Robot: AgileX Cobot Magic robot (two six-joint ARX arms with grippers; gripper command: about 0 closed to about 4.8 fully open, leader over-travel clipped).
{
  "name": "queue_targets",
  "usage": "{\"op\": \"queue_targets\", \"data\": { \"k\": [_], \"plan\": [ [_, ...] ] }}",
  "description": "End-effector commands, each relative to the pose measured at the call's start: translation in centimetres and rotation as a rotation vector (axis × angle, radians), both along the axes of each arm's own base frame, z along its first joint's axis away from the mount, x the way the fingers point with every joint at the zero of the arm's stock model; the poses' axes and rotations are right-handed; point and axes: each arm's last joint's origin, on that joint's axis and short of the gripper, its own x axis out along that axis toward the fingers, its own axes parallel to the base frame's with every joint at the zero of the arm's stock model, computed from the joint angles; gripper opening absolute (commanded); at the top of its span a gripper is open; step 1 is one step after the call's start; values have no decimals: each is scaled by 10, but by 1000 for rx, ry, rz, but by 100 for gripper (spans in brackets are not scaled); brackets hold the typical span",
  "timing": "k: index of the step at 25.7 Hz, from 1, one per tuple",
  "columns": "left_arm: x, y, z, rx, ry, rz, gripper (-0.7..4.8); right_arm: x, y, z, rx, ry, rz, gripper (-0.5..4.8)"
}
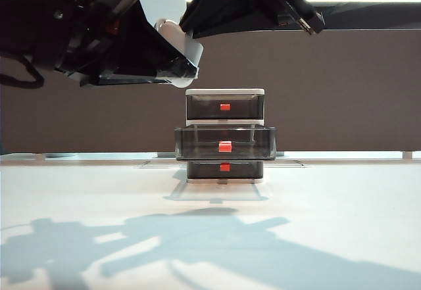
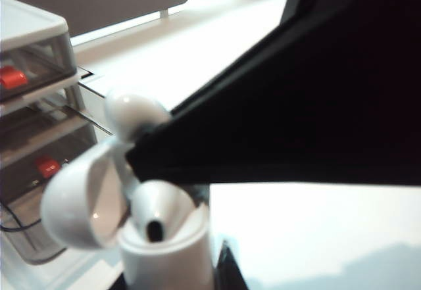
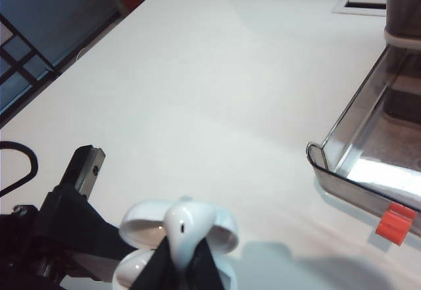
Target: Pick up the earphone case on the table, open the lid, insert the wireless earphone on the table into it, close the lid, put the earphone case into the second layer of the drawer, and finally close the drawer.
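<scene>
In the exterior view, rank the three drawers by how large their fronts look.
1. Middle drawer, pulled out toward the camera, so nearness enlarges it.
2. Top drawer, shut.
3. Bottom drawer, also shut, looks smallest.

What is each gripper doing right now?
Left gripper: closed on the earphone case, its lid open.
Right gripper: closed on the wireless earphone.

Earphone case (image 2: 168,254) upright in the left gripper (image 2: 197,264), lid (image 2: 82,201) swung open to one side. Wireless earphone (image 2: 158,204) seated in the case mouth, dark tip facing out. Right gripper (image 2: 151,158), black and pinched shut, reaching in from above. Drawer (image 2: 33,73) behind on the white table (image 2: 316,231), red handles visible.
</scene>
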Motion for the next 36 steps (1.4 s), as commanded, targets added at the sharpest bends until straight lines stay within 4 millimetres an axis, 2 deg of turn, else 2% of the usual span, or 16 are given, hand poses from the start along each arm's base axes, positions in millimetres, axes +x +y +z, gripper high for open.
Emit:
{"op": "queue_targets", "data": {
  "k": [1,8,12,13,19,20,23,36],
  "plan": [
    [0,-1,4,-37,5,0,65,-1,1,3,19,2,36,-1],
    [0,-1,4,-37,4,0,65,-1,1,3,20,2,36,4],
    [0,-1,4,-43,-1,0,65,-2,1,4,22,2,42,151],
    [0,-1,5,-44,-2,0,65,-2,1,4,23,2,43,162],
    [0,-1,5,-47,-6,-1,65,-3,-2,8,39,-6,53,163],
    [0,-1,5,-48,-6,-1,65,-4,-2,8,39,-9,53,167],
    [0,-1,5,-48,-6,-1,65,-4,-3,10,29,-31,61,222],
    [0,-1,6,-54,-12,-1,65,-5,-12,20,43,-81,48,249]
  ]
}}
